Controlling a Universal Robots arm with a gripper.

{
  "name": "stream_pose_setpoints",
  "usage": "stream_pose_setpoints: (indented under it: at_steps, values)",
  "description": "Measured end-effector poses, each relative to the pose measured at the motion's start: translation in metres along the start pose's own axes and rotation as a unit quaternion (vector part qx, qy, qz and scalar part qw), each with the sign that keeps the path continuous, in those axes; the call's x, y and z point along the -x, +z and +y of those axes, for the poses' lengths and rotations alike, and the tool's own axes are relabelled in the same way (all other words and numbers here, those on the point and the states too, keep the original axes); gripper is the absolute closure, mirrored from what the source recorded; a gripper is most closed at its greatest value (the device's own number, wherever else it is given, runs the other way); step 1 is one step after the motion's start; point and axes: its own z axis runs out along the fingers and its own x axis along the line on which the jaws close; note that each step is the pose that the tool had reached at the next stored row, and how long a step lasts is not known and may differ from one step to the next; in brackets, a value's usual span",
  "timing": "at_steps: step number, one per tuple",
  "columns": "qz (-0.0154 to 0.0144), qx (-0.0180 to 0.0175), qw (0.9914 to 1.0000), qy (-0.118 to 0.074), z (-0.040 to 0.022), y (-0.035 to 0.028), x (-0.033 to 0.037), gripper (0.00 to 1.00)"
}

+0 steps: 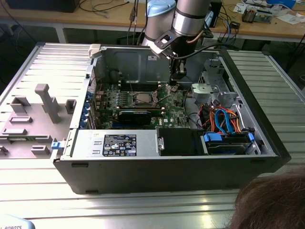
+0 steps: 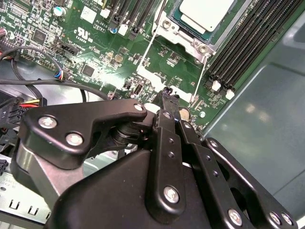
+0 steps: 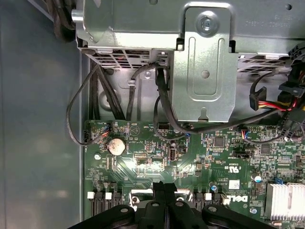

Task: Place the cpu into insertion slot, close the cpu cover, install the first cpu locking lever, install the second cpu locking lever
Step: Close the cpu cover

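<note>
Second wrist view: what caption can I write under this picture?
Shut gripper above the green motherboard, close to the silver cpu.

Bright overhead light
Glare is cast on the table [image 1: 157, 202] and the cpu [image 2: 205, 14]; the case [image 1: 167, 174] interior is shadowed.

Ribbed metal tabletop [image 1: 143, 205], wooden workbench [image 1: 286, 31] behind, strewn with cables [image 1: 102, 5].

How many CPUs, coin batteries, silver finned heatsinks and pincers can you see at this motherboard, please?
cpu: 1
coin battery: 1
silver finned heatsink: 1
pincer: 1
Total: 4
</note>
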Motion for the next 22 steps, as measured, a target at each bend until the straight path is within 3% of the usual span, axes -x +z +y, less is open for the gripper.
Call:
stream_pose_setpoints:
  at_steps: [22]
  values:
    - [0.0003, 0.0, 1.0, 0.0, -0.0053, 0.0045, 0.0017, 0.89]
